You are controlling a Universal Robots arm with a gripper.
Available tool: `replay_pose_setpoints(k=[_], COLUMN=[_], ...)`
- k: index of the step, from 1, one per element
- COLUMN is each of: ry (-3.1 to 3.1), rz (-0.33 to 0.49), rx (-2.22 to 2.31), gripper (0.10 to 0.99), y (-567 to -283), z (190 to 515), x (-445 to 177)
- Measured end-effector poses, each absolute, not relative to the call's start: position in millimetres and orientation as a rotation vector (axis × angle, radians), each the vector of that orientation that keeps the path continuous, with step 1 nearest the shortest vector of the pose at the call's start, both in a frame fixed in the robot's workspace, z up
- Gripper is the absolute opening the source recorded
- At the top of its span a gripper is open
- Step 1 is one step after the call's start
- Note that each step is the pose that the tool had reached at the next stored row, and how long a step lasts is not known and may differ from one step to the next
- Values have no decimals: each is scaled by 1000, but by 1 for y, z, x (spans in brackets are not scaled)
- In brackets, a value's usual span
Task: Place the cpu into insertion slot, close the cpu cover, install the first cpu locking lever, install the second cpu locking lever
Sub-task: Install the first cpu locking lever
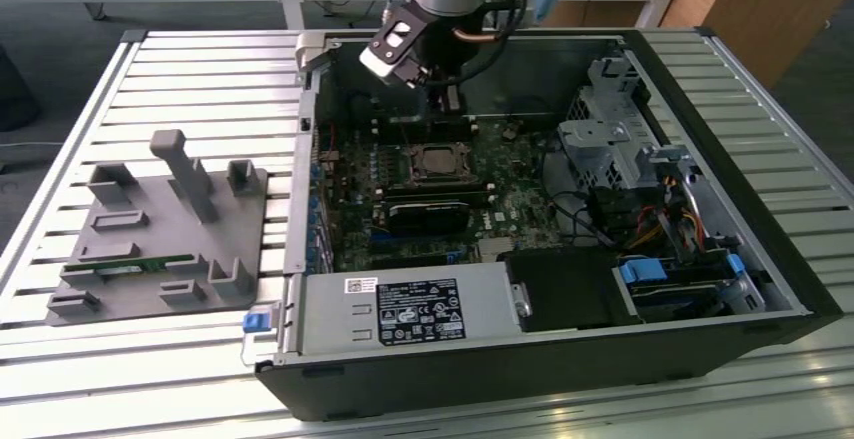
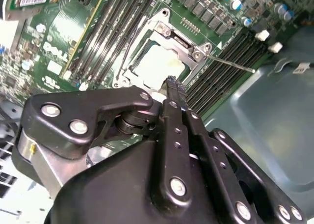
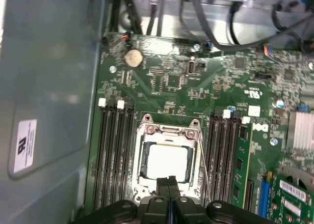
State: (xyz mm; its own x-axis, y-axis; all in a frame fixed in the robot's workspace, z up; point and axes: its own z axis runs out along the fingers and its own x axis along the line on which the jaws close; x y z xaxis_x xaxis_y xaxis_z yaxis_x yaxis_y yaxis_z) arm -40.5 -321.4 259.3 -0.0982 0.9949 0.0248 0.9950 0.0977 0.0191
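Cpu [image 3: 167, 162] – where's it at?

Seated in the insertion slot [image 3: 143, 160], btw the two banks of memory slots [image 3: 115, 155] on the motherboard [image 3: 167, 81]. In the exterior view it's nearer the case's [image 1: 561, 374] far edge than the edge w/ the power supply [image 1: 400, 314]. Over it the cpu cover [image 3: 169, 130] looks flat down, bright top showing thru the cut-out.

Pincer [image 3: 169, 181]?

Fingers [image 3: 163, 187] pinched together, nothing btw them. Tip hangs just over the cover's end away from the coin cell [image 3: 133, 58]. V. close, can't tell if touching.

And the locking lever [image 3: 202, 160]?

Thin wire along one side of the cover, long axis parallel w/ the memory slots, on the side w/ the green memory stick [image 3: 243, 155]. So it lies sideways off the pincer tip: just beside, not under. In the second wrist view its free end looks to stand out over the slots. I'd judge not hooked yet, not sure.
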Motion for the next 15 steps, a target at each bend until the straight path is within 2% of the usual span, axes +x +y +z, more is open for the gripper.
replay_pose_setpoints(k=[15], ry=[-2544], rz=[-47], rx=[-1827], gripper=[106], y=[-322], z=[259], x=[-41])
